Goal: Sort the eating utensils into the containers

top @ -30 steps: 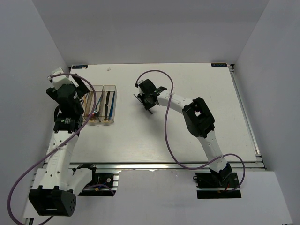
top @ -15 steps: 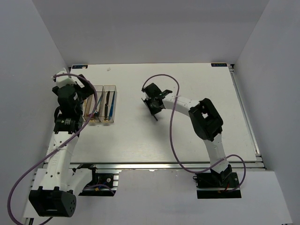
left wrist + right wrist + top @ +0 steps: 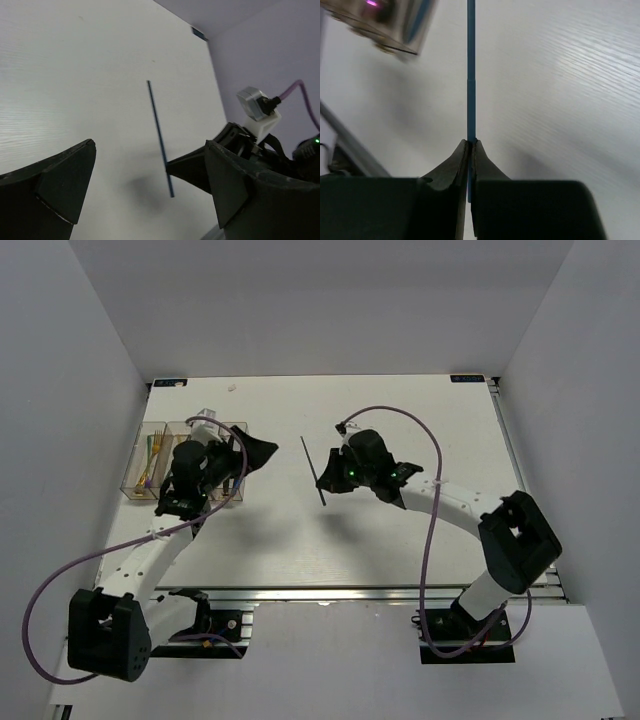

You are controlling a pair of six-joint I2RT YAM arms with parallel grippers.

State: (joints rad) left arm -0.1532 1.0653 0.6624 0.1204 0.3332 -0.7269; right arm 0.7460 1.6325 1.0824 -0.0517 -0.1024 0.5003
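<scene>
From above, the right gripper (image 3: 322, 480) has its jaws clamped on a thin blue stick (image 3: 311, 466) over the middle of the table (image 3: 420, 410). The left gripper (image 3: 255, 452) hovers at 3 o'clock of the containers (image 3: 136, 464), between them and the stick. The left wrist view shows its jaws wide apart and empty, with the stick (image 3: 159, 134) slanting beyond them. The right wrist view shows both fingers (image 3: 451, 167) pressed onto the stick (image 3: 471, 60), which points to 12 o'clock.
</scene>
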